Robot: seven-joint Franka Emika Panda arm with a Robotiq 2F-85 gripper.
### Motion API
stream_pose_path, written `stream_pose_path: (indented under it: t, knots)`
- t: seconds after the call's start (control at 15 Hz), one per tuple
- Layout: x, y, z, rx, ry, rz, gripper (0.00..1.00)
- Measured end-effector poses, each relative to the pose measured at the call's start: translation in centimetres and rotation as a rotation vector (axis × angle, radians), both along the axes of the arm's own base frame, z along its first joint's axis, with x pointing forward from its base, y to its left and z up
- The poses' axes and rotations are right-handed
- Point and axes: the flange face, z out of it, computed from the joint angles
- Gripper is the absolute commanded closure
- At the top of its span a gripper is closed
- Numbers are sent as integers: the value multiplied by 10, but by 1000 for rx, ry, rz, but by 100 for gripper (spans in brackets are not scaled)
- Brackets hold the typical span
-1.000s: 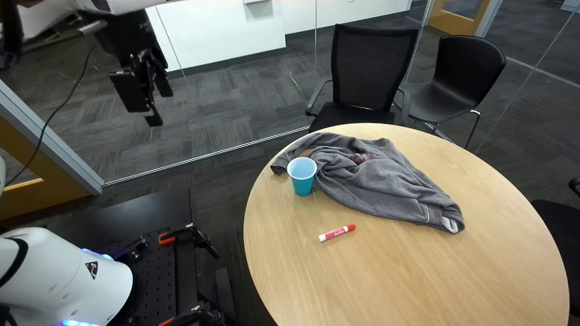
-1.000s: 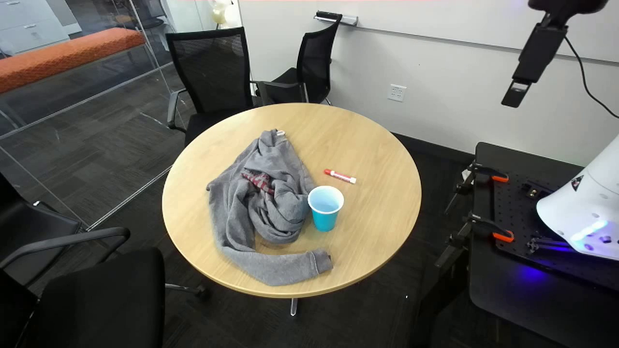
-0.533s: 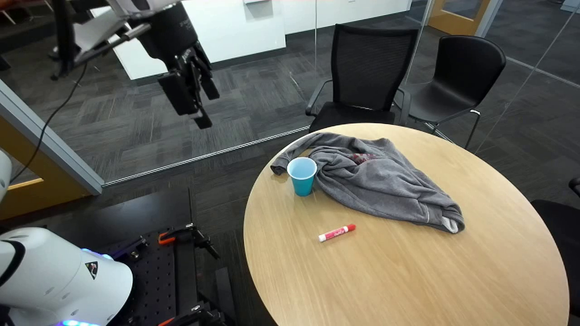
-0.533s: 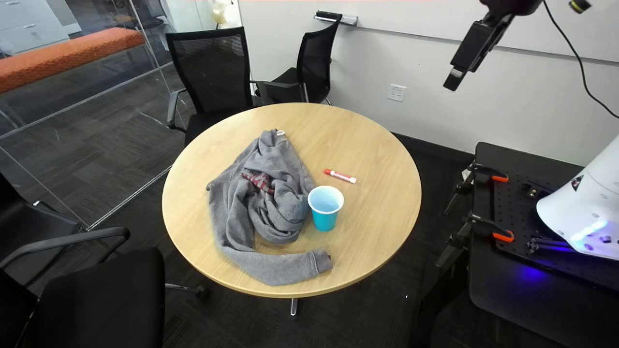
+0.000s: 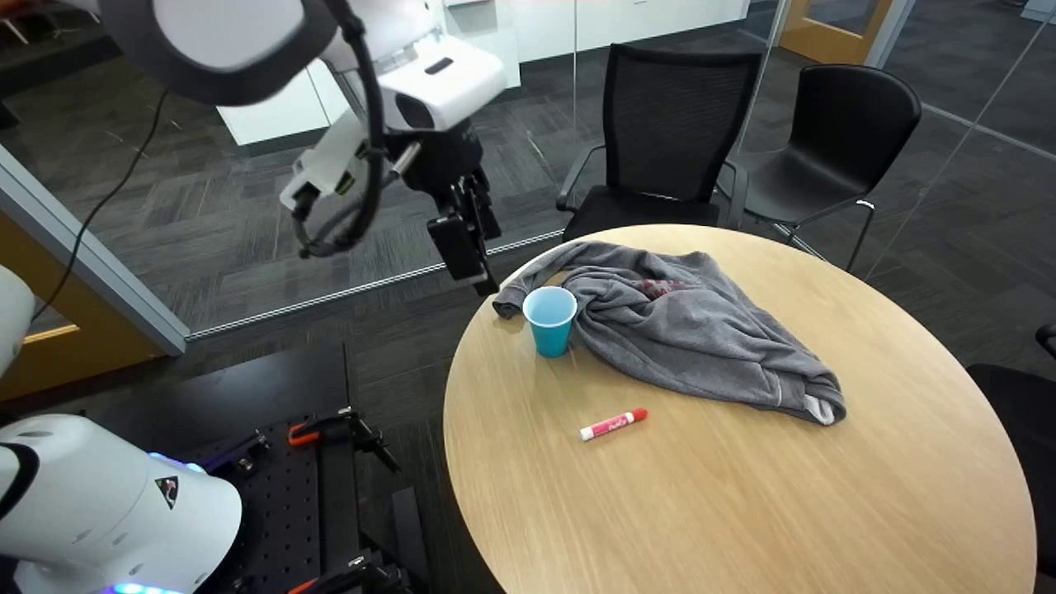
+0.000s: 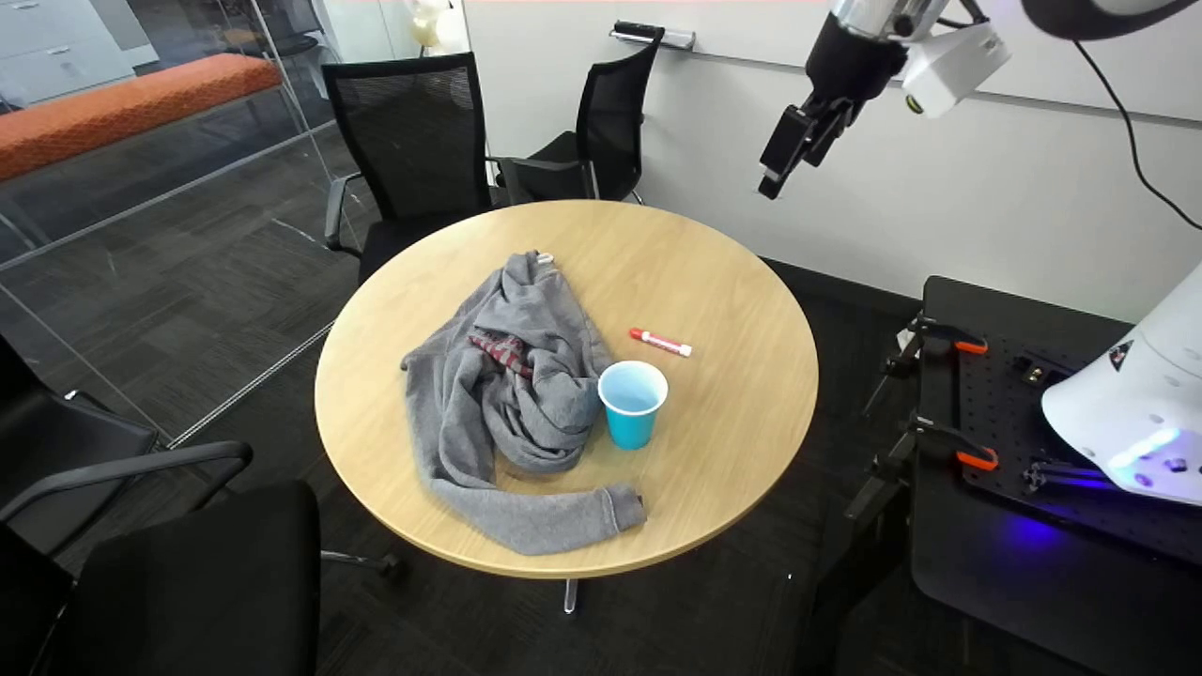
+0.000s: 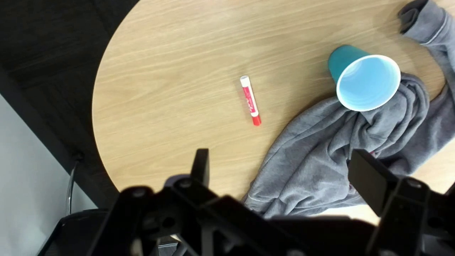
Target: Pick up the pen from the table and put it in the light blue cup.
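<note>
The pen (image 7: 251, 100), pink and white with a red cap, lies flat on the round wooden table (image 7: 160, 89), lower than the jaws and apart from both. In the wrist view it sits ahead of the jaws, within the width of their gap but closer to the line of one finger (image 7: 201, 167); its red end points back toward the gap. The jaws of the gripper (image 7: 279, 154) stand spread wide. The light blue cup (image 7: 368, 83), upright on the same table, is also ahead of the jaws, in line with the other finger (image 7: 368, 177). A grey sweatshirt (image 7: 312, 163) lies just beside the cup, showing through the gap and passing beneath that finger; whether it touches the cup, I cannot tell. In both exterior views the gripper hangs tilted, higher than the tabletop and well apart from the pen. Well apart from the jaws stands a black mesh chair (image 5: 681, 124).
</note>
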Motion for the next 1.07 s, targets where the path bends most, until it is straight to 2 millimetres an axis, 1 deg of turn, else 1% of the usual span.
stream_pose_path:
  t: [0.33, 0.6, 1.07]
  knots:
    - [33, -18, -48, 9, 32, 4, 0]
    - [58, -27, -84, 20, 95, 3, 0]
    - [99, -25, -142, 39, 184, 3, 0]
